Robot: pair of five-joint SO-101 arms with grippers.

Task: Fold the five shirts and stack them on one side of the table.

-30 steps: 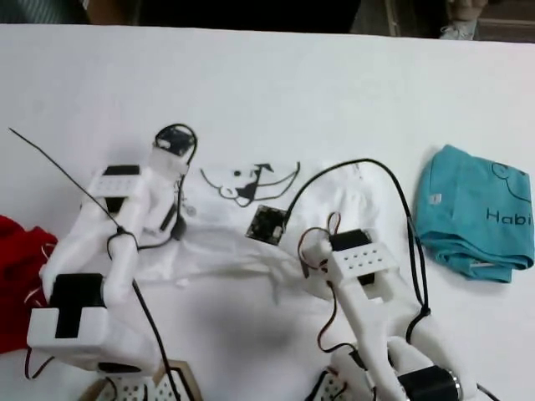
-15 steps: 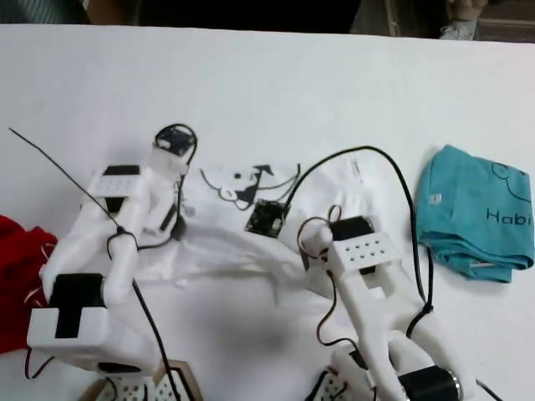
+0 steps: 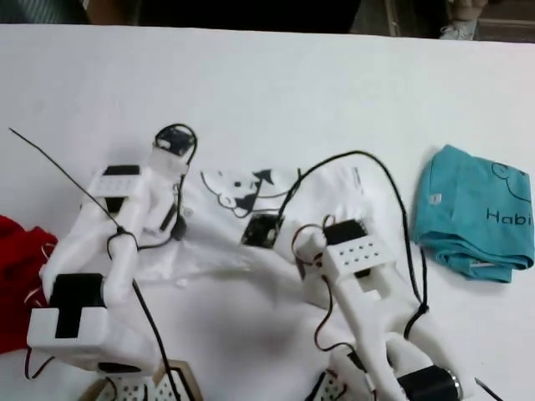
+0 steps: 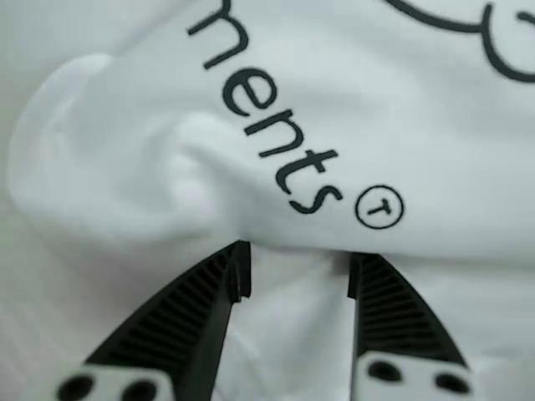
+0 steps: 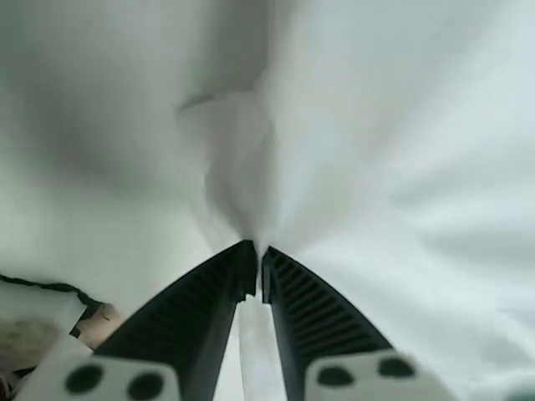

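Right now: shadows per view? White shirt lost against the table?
High view: the white shirt nearly merges with the white table; only soft shadows along its near edge and under the arms outline it. Left wrist view: evenly lit, with a faint shadow under the fold ahead of the left gripper. Right wrist view: a dark shadow lies over the cloth beyond the right gripper.

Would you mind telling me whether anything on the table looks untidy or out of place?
The red shirt lies crumpled at the table's left edge, unlike the folded teal shirt opposite. The white shirt in the middle is rumpled, a ridge pinched in the right end effector.
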